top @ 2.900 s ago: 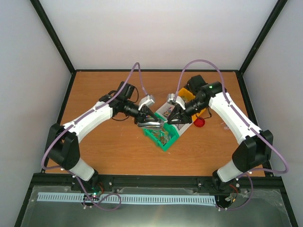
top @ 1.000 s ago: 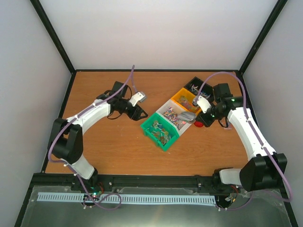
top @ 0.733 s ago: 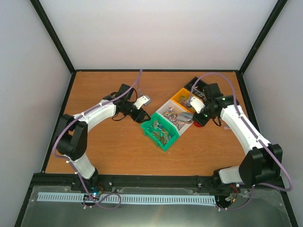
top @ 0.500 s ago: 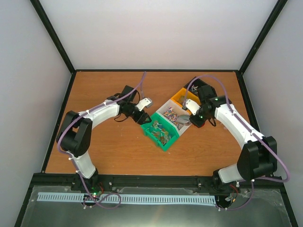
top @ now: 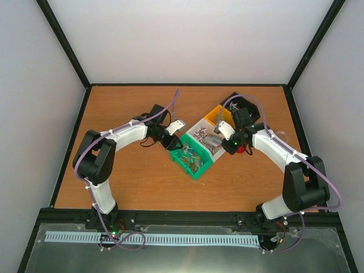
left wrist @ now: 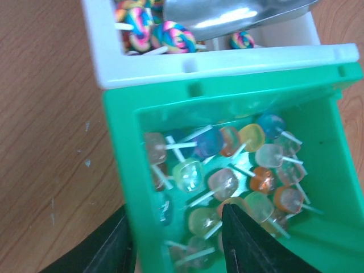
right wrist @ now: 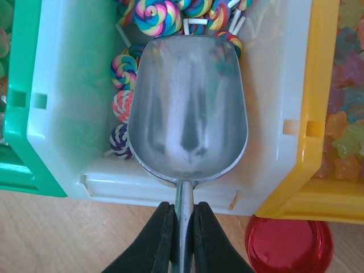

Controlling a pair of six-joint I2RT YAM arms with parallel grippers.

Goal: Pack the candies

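Centre of the right wrist view: the right gripper (right wrist: 181, 228) pinches the handle of a silver metal scoop (right wrist: 187, 114), its bowl inside a white plastic bin (right wrist: 68, 85) among swirled candies (right wrist: 154, 17). In the left wrist view, the left gripper (left wrist: 177, 233) gapes wide astride the lower-left wall of a green plastic bin (left wrist: 244, 94) holding more sweets.

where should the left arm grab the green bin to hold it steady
Take the thin side wall of the green bin nearest the left arm, from above, one finger inside and one outside. The bin looks too wide to span, and the white bin butts against its far wall. The left end effector straddles that side wall, jaws apart. The right end effector holds the scoop.
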